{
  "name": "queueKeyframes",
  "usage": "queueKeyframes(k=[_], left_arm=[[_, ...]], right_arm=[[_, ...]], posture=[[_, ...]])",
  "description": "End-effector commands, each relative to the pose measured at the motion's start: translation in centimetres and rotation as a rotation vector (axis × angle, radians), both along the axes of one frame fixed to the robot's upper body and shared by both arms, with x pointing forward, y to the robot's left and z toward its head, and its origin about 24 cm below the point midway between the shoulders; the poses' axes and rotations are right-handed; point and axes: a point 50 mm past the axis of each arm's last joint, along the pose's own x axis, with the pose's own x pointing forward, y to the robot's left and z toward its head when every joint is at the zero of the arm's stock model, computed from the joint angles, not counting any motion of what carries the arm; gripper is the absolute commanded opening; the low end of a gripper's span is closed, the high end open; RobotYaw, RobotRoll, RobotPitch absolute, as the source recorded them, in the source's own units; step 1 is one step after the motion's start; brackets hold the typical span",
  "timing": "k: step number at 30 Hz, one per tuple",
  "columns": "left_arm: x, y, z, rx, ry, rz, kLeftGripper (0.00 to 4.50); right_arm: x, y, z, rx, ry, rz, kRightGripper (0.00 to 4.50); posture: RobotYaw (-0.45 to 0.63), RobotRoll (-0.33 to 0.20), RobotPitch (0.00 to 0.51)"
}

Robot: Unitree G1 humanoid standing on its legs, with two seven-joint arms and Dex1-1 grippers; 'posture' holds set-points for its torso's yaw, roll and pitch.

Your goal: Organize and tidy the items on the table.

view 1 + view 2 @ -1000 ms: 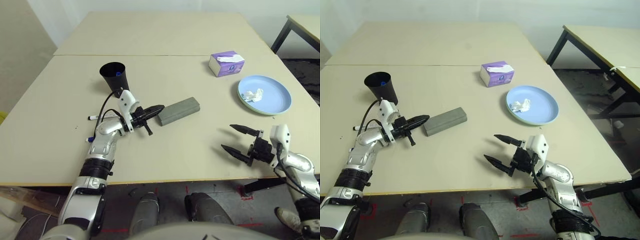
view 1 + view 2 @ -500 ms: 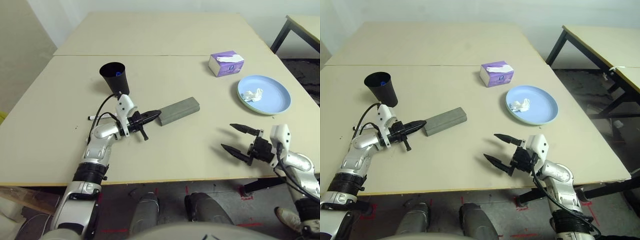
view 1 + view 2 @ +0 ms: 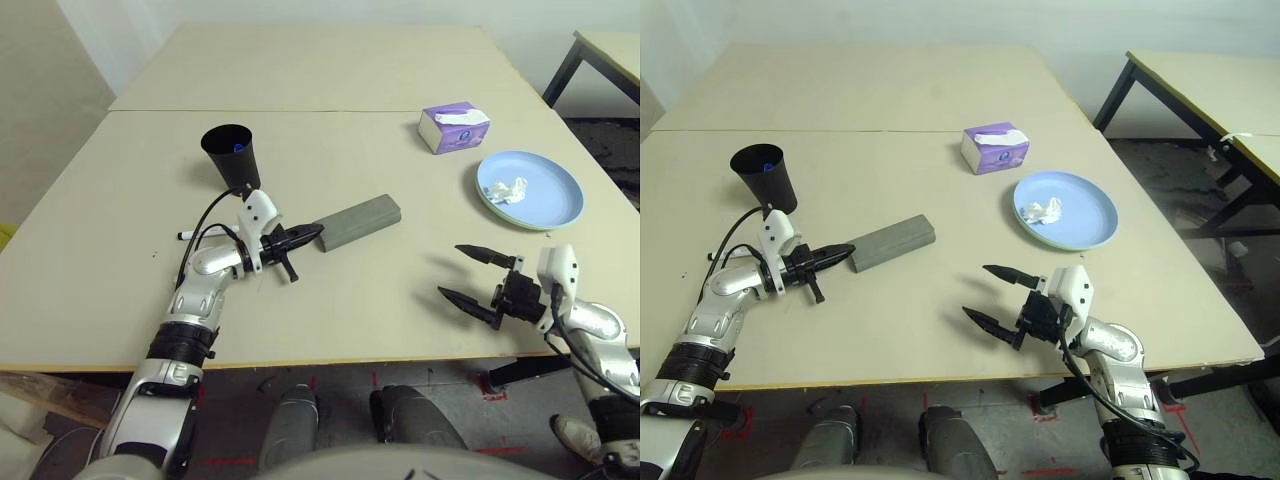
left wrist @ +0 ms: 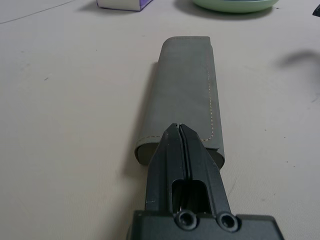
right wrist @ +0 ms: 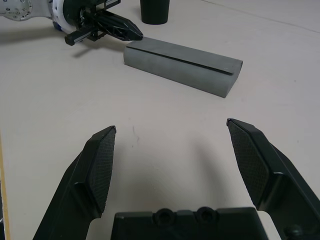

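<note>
Bench: tidying under way.
Left pincer, tips pressed together, is at the near end of the grey case; right pincer is waiting spread apart.

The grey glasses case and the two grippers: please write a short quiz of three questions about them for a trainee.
1. True or false: the left gripper is shut, with its tip at the near end of the grey glasses case.
2. What lies on the blue plate? A) a marker B) a crumpled white tissue C) sunglasses
3. Fill in: the right gripper is ____ and holds nothing.

Key:
1. True.
2. B.
3. Open.
</note>
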Motion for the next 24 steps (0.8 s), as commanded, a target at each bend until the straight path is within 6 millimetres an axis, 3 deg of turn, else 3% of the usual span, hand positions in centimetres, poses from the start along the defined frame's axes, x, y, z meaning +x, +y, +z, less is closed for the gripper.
queueKeyframes(k=[1, 6, 17, 24], left_arm=[[0.1, 0.8, 0.6, -0.018, -0.008, 0.017, 0.03], [-0.1, 2.0, 1.8, -0.035, -0.034, 0.029, 0.03], [-2.6, 4.6, 2.9, 0.02, -0.003, 0.011, 0.03], [-4.5, 7.8, 4.0, 0.105, 0.03, 0.057, 0.03]], right_arm=[[-0.2, 0.1, -0.5, -0.005, 0.02, 0.005, 4.5], [0.0, 0.0, -0.6, -0.003, 0.02, 0.0, 4.5], [0.4, -0.3, -0.6, -0.003, 0.014, 0.01, 4.5], [0.4, -0.2, -0.6, -0.012, 0.002, 0.052, 4.5]], posture=[[-0.11, 0.0, 0.119], [-0.1, 0.0, 0.117], [-0.09, 0.0, 0.11], [-0.07, 0.0, 0.105]])
